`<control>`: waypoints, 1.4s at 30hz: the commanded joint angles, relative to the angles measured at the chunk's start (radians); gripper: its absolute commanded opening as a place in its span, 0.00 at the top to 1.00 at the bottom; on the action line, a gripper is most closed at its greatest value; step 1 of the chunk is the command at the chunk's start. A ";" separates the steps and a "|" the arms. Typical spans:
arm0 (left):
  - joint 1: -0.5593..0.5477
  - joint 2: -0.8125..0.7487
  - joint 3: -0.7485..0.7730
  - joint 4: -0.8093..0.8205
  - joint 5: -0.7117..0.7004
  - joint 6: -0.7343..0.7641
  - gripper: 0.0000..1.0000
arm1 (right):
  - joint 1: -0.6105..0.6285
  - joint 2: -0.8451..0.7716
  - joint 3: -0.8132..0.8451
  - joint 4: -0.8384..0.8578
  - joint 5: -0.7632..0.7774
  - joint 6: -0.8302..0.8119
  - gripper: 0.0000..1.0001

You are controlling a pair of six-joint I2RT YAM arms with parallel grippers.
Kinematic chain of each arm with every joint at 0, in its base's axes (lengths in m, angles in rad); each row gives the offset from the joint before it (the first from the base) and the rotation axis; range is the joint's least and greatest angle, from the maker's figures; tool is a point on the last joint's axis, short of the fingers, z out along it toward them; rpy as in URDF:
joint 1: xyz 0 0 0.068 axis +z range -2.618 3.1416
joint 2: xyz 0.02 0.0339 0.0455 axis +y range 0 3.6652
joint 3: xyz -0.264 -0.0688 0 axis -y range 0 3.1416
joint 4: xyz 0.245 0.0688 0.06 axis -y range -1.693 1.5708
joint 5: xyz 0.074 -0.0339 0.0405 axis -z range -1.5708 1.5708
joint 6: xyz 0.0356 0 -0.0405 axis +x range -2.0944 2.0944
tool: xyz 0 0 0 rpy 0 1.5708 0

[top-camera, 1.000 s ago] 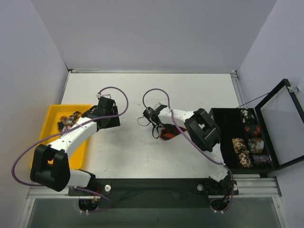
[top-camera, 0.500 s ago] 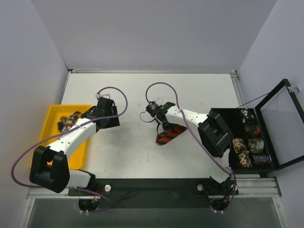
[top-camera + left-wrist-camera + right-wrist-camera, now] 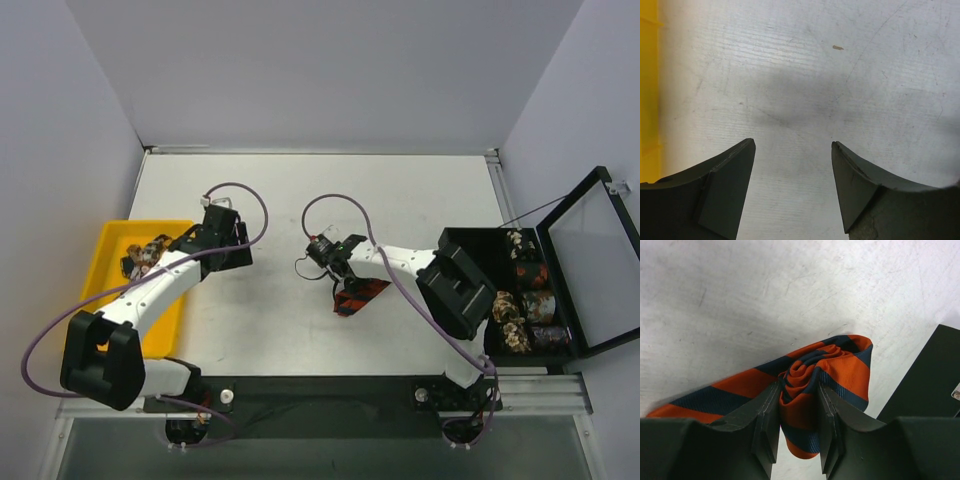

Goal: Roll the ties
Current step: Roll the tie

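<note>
From above, the striped tie [image 3: 358, 293] was seen on the surface [image 3: 400, 200], partly rolled, with the right hand [image 3: 342, 280] on it. Other ties [image 3: 145, 252] were seen in the yellow bin [image 3: 112, 232] and, rolled, in the black box [image 3: 462, 245]. At the left wrist, the left hand [image 3: 792, 145] was shown released above bare surface. At the right wrist, the roll's core was shown pinched between the fingers [image 3: 767, 425]. A tight roll would likely be helped if the loose tail were kept flat and its edges aligned.
</note>
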 commanded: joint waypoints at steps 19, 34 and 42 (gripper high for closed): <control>-0.548 0.026 -0.235 0.459 0.062 -0.636 0.33 | -0.126 -0.166 -0.230 0.255 -0.339 0.055 0.94; -0.668 0.381 0.016 0.427 -0.065 -0.697 0.35 | -0.166 -0.180 -0.281 0.291 -0.395 0.056 0.94; -0.690 0.460 0.059 0.402 -0.067 -0.717 0.51 | -0.178 -0.187 -0.292 0.304 -0.427 0.075 0.94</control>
